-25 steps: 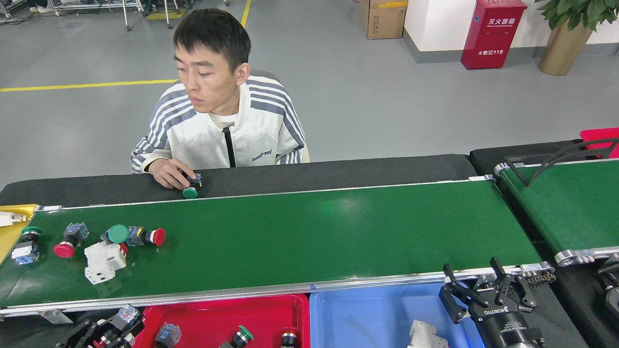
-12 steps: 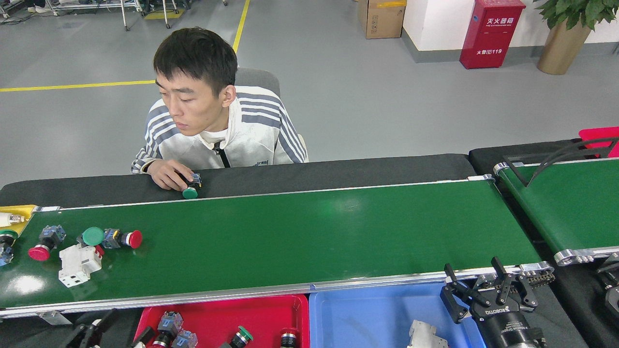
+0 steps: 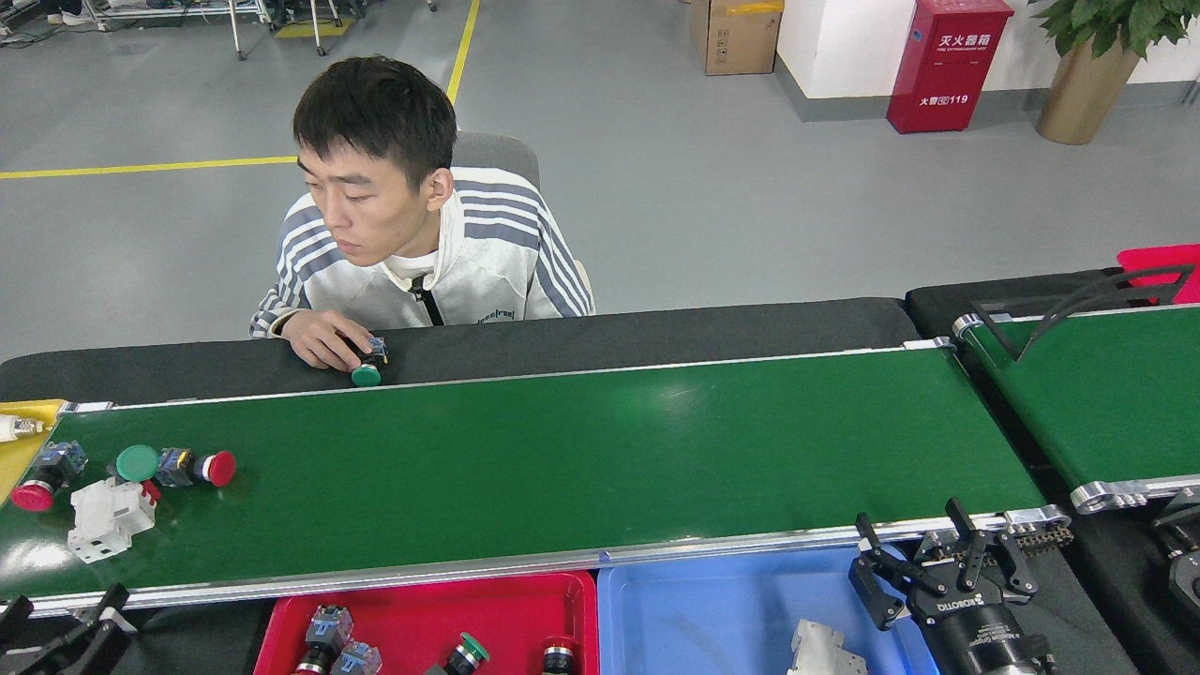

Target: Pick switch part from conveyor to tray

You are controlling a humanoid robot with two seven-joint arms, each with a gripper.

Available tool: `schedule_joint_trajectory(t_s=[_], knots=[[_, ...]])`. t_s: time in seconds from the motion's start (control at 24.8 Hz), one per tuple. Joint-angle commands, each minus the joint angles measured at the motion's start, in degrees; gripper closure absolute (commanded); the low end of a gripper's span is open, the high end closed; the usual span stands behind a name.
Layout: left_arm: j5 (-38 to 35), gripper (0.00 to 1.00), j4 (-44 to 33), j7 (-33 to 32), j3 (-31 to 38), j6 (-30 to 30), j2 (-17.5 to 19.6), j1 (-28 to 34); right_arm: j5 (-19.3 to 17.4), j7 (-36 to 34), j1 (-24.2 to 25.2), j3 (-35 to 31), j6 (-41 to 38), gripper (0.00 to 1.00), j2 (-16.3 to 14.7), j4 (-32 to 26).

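Observation:
The conveyor (image 3: 562,450) runs across the middle. At its left end lie several switch parts: a red button switch (image 3: 36,492), a green-capped one (image 3: 138,462), a red-capped one (image 3: 216,468) and a white block (image 3: 108,517). The red tray (image 3: 525,592) below the belt holds several switch parts (image 3: 328,630). My left gripper (image 3: 61,619) is at the bottom left corner, below the belt's rail, open and empty. My right gripper (image 3: 914,536) stands open and empty over the right edge of the blue tray (image 3: 712,609).
A person sits behind the belt, one hand (image 3: 319,337) holding a green-capped switch (image 3: 367,373) on the black ledge. A white part (image 3: 825,652) lies in the blue tray. A second green belt (image 3: 1106,394) is at the right, a yellow tray (image 3: 19,455) at the far left.
The belt has carried the switch parts leftward. My left gripper let go of a switch part into the red tray and drew back to the left. The right gripper stayed put.

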Motion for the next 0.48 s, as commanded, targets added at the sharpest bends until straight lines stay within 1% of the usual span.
schedule_joint_trajectory(t_s=[0.0,0.16,0.28,0.44], knots=[[-1.7,0.01,3.1,0.5,0.3,1.1,1.2,-3.5,-0.2,-0.5,-0.3,-0.1,-0.2,0.00,-0.6,-0.7],[-4.3,0.01,13.3,0.5,0.1,1.3,3.4,-10.2,-0.2,-0.5,-0.3,0.0,-0.2,0.00,-0.6,-0.7],[-5.0,0.01,19.5,0.7,-0.2,1.7,4.8,-14.8,-0.2,-0.5,-0.3,0.0,-0.2,0.00,-0.6,-0.7],[-5.4,0.01,25.7,4.7,-6.4,7.5,7.6,-18.2,-0.1,-0.5,-0.4,0.0,-0.2,0.00,-0.7,-0.7]])
